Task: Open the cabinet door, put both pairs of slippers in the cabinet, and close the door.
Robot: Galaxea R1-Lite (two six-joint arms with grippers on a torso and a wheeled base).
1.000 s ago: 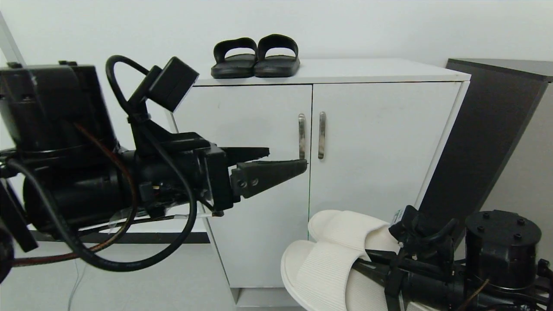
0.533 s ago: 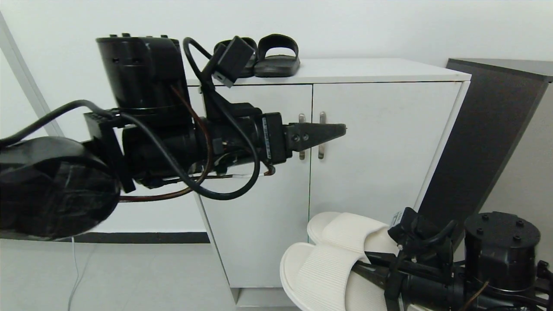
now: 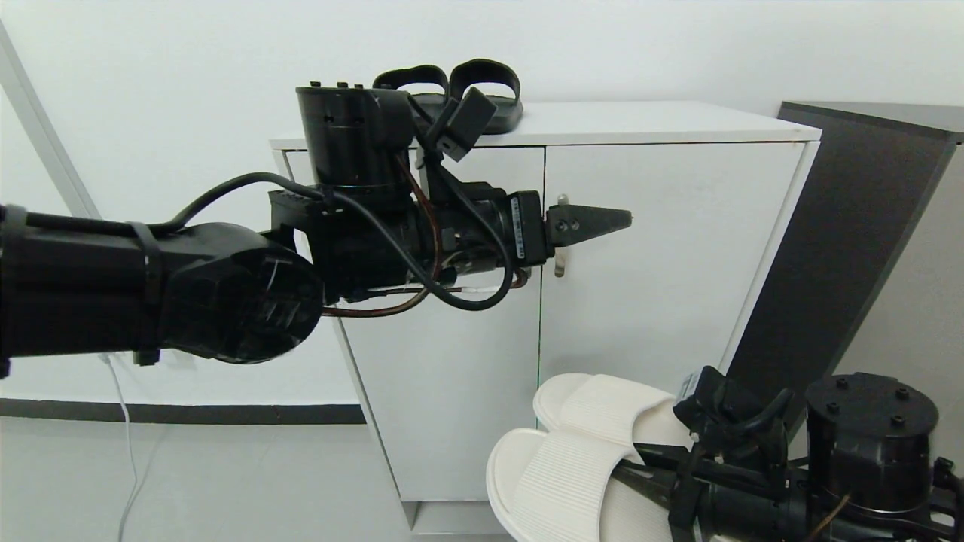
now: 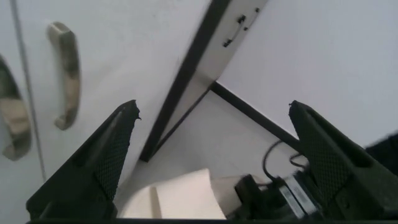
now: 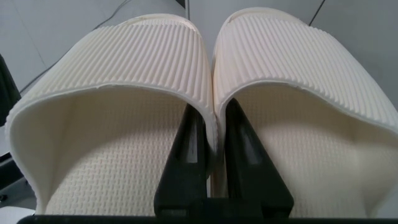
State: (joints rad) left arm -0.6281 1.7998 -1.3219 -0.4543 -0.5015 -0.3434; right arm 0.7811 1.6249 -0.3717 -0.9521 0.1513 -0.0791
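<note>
Across it comes! The left gripper (image 3: 595, 223) has slid a little way across to the cabinet's (image 3: 678, 120) handles (image 4: 65, 74). Its fingers (image 4: 106, 165) are spread wide with nothing between them. From the wrist, the handles sit off beside one finger, so I'd say it isn't lined up for a grasp yet. Both doors (image 3: 663, 256) are shut. At five o'clock the right gripper (image 5: 214, 158) hasn't budged, clamped on the white slippers (image 3: 572, 452). The black slippers (image 3: 501, 75) wait on top at twelve.
</note>
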